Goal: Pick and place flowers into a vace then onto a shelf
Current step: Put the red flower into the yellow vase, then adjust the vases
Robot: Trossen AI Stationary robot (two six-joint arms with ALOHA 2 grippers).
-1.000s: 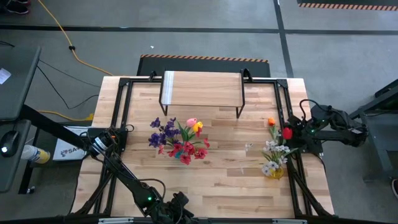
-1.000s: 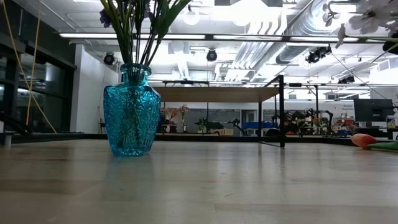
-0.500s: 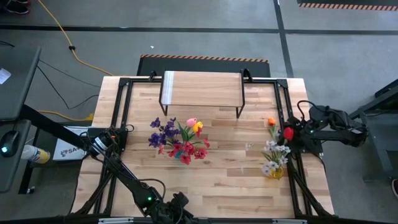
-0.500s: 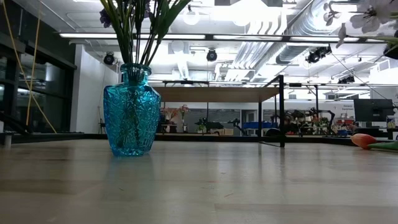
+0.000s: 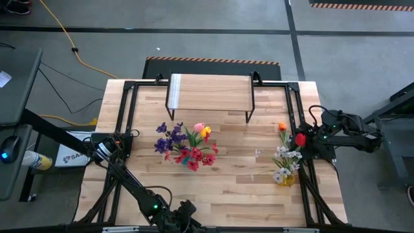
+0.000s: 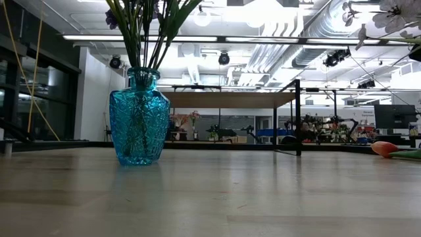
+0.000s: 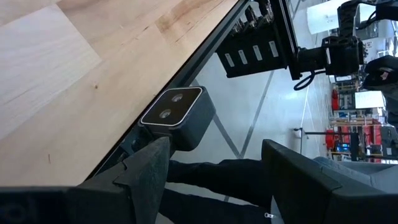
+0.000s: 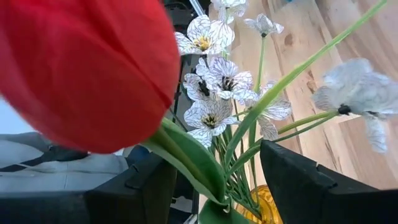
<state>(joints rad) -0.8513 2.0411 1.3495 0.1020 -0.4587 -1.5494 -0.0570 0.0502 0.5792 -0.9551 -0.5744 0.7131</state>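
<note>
A blue glass vase (image 6: 138,118) stands left of the table's middle with a bunch of flowers (image 5: 186,145) in it. The shelf (image 5: 210,92) stands at the far edge. Near the right edge, white flowers (image 8: 211,74) and a red tulip (image 8: 87,68) rise from a yellow vase (image 5: 287,179). An orange tulip (image 5: 282,127) lies flat on the table. My right gripper (image 8: 214,186) is open beside the red tulip, its fingers on either side of the green stems; I cannot tell whether it touches them. My left gripper (image 7: 214,155) is open over the near edge.
Black frame rails (image 5: 129,123) run along the table's left and right sides. A small camera (image 7: 177,115) sits at the near edge before my left gripper. Bare wood (image 5: 239,162) lies between the two vases.
</note>
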